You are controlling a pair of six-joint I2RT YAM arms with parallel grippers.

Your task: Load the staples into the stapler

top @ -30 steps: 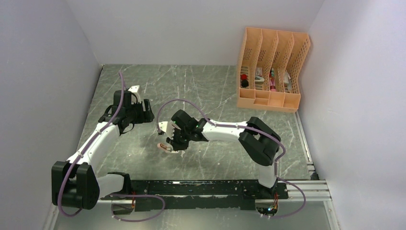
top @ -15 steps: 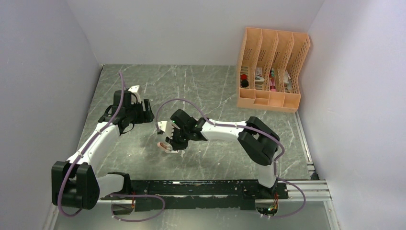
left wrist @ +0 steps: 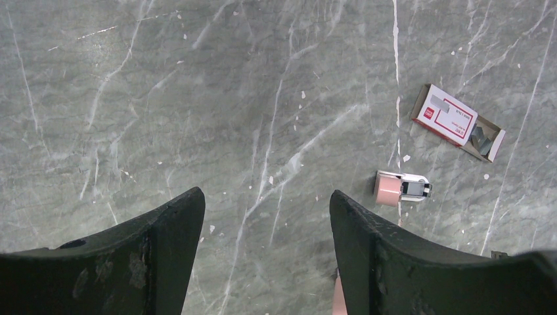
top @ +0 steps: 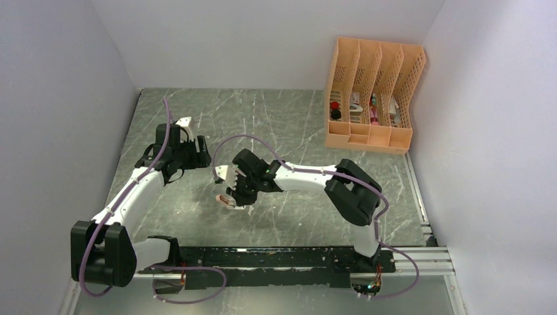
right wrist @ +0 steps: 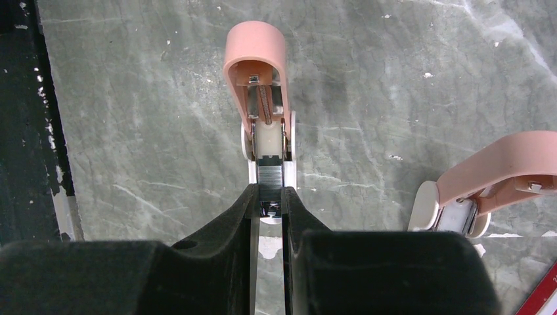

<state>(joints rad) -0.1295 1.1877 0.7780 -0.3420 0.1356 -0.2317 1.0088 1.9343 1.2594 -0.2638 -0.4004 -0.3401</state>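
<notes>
**Right gripper** (right wrist: 270,194): jaws nearly closed, pinching the near end of a staple strip (right wrist: 270,176).

**Position:** the strip lies in the magazine channel of the open stapler (right wrist: 268,141). The stapler's pink lid (right wrist: 256,46) is swung up toward 12 o'clock in the right wrist view.

**Orientation:** the strip's long axis runs 6 to 12, in line with the channel, with its leading end pointing to 12.

**Step, as judged:** seating the strip in the magazine.

**Next move calls for:** a straight push toward 12 without twist, then release and lid closure.

**Nearby:** a second stapler (right wrist: 483,187) sits at 3 o'clock, apart from the first.

**Left gripper** (left wrist: 265,197): jaws wide, holding nothing, above the table (left wrist: 131,98).

**Staple box** (left wrist: 458,122): at 2 o'clock in the left wrist view, with its tray partly slid out.
</notes>
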